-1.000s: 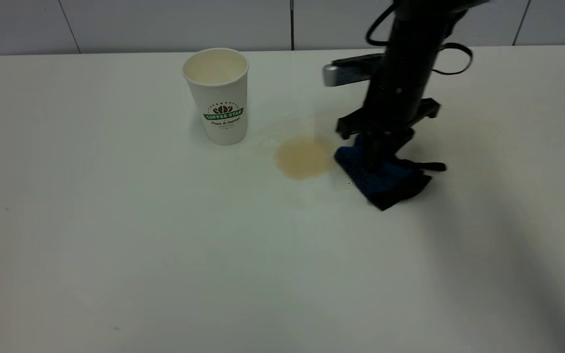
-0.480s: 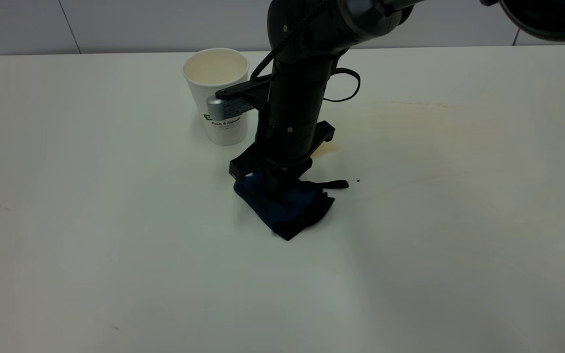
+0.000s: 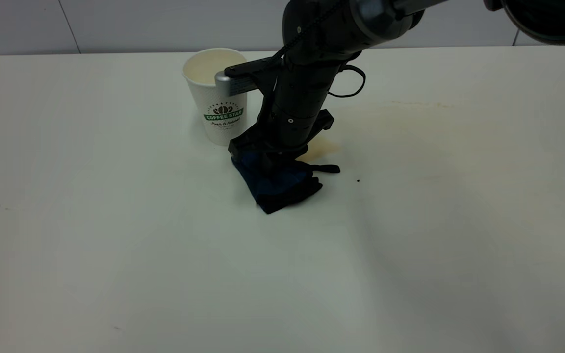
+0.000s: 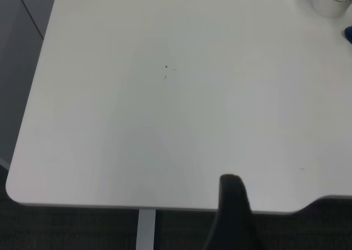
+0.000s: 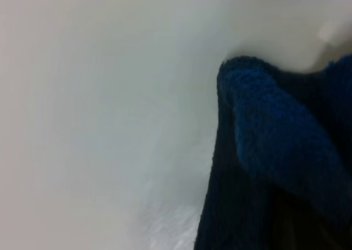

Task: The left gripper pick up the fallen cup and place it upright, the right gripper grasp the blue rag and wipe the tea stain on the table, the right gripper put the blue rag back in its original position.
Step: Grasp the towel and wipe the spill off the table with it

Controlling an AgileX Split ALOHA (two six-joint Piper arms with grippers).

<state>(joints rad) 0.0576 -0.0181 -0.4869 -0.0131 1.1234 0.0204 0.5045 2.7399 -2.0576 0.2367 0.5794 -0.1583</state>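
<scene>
Blue cloth is bunching up under the right gripper (image 3: 276, 159), whose fingers are clamped shut on the blue rag (image 3: 277, 184) and pressing it down onto the table (image 3: 115, 220). The right arm is reaching in from the upper right of the exterior view, its dark forearm tilting steeply downward so the wrist is pointing almost straight at the tabletop. A small silver-grey block (image 3: 223, 78) is sticking out sideways from the wrist, overlapping the cup's rim in this view. The rag is lying crumpled just below the fingers, its black loop strap (image 3: 326, 168) trailing out toward the right.

The cup (image 3: 218, 98) is standing upright just beside the gripper, on its left, logo facing the camera. A remnant of the tea stain (image 3: 324, 147) is showing as a tan patch just right of the wrist, touching the rag's upper edge, with a faint brownish smear spreading farther right across the table.

In the right wrist view the blue rag (image 5: 275, 151) is filling the near side of the picture against the white tabletop.

The left gripper (image 4: 234, 206) is hanging parked over the table's near corner, well apart from the cup; only one dark fingertip is showing, so I cannot tell how far it is open.
</scene>
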